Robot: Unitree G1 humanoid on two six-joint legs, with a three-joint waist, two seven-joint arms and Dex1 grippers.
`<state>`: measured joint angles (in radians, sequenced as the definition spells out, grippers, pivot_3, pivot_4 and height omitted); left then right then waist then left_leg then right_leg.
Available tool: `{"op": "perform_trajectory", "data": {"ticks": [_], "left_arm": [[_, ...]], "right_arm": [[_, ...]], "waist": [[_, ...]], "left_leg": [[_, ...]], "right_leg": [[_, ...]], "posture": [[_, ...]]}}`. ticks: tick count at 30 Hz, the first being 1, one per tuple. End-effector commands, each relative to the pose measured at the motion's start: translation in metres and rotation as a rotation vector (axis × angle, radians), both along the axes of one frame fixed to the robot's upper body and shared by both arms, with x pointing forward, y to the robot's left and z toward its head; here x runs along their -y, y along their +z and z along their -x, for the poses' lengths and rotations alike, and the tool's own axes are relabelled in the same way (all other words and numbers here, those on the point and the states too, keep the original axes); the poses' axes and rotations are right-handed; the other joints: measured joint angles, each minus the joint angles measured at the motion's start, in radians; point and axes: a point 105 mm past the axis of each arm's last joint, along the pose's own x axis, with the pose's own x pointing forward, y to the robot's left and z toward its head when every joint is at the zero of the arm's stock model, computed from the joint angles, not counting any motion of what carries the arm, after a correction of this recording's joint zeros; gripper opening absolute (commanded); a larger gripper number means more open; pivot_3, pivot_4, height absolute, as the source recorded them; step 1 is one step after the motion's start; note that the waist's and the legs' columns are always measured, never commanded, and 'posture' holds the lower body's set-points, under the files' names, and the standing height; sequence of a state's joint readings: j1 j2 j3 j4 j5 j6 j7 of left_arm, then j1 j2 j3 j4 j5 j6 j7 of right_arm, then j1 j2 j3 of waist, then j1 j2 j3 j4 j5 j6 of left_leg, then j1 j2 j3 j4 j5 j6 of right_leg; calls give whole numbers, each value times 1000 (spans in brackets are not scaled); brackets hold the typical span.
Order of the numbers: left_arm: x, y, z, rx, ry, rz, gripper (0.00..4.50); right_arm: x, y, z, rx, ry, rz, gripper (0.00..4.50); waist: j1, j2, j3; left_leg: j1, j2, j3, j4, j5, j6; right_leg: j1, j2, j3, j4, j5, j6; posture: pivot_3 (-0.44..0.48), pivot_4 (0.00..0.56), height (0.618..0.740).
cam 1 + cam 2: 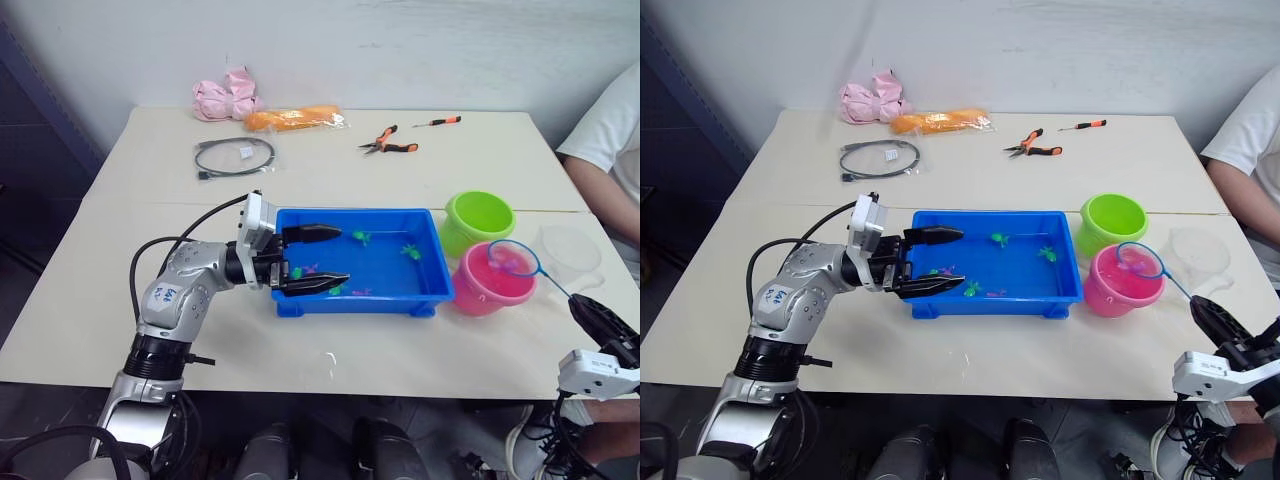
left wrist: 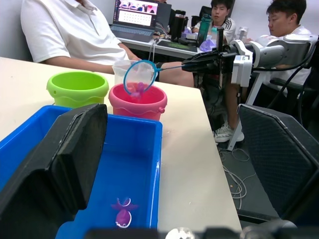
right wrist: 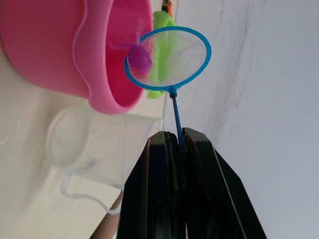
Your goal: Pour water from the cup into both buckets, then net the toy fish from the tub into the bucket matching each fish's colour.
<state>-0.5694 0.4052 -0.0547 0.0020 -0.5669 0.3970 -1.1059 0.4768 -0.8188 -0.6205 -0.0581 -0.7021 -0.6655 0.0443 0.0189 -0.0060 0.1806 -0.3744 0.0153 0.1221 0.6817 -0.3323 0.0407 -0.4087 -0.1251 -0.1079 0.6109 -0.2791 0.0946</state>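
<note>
On left arm [image 1: 172, 292]: small blue label, unreadable.

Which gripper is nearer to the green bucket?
Right. The left gripper is open over the tub's far end from the green bucket; the right gripper, holding the net, is to the right of the pink bucket.

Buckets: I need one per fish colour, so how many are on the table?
2. The lime green bucket stands right of the tub, at its far corner; the pink bucket sits beside it, nearer the robot, under the net hoop.
</note>
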Motion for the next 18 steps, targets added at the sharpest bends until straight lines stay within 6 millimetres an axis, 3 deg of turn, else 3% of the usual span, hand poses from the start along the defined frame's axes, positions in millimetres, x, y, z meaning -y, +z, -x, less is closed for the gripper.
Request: {"op": "perform_trajectory", "data": {"ticks": [1,5,7,9,11,13,16,18], "left_arm": [[0,7,5,53,-7,6,4456],[-1,6,5,52,-9,7,4456],[-1,6,5,55,-9,5,4456],[-5,5,3,57,8,3,4456],[-16,4,-1,66,42,-11,4456],[-28,3,-4,73,78,-20,4456],[-53,0,-9,89,152,-43,4456],[-69,-1,-11,98,200,-65,4456]], "right_arm": [[8,23,2,90,-39,-8,0],[-4,20,2,61,10,-1,0],[2,26,2,88,-23,-31,0],[-3,39,-2,126,-13,-184,0],[-24,52,-11,68,71,-484,0],[-42,61,-16,-17,163,-674,0],[-70,82,-29,-185,286,-851,0],[-88,87,-37,-295,346,-834,0]], "waist": [[-1,0,0],[-3,0,0],[-4,0,0],[-6,0,0],[-8,0,0],[-22,0,0],[-26,0,0],[-26,0,0]], "left_leg": [[0,0,0,0,0,0],[0,0,0,0,0,0],[0,0,0,0,0,0],[0,0,0,0,0,0],[0,0,0,0,0,0],[1,1,-1,0,0,0],[3,3,-1,0,0,0],[4,3,-1,0,-1,0]], "right_leg": [[0,0,0,0,0,0],[0,0,0,0,0,0],[0,0,0,0,0,0],[0,0,0,0,0,0],[0,0,0,1,0,0],[1,0,0,1,0,0],[2,0,-1,2,-1,-1],[2,0,-1,2,-1,-2]], "posture": [[0,150,740],[0,150,740],[0,150,740],[0,150,740],[0,150,740],[0,150,740],[0,150,740],[0,150,740]]}}
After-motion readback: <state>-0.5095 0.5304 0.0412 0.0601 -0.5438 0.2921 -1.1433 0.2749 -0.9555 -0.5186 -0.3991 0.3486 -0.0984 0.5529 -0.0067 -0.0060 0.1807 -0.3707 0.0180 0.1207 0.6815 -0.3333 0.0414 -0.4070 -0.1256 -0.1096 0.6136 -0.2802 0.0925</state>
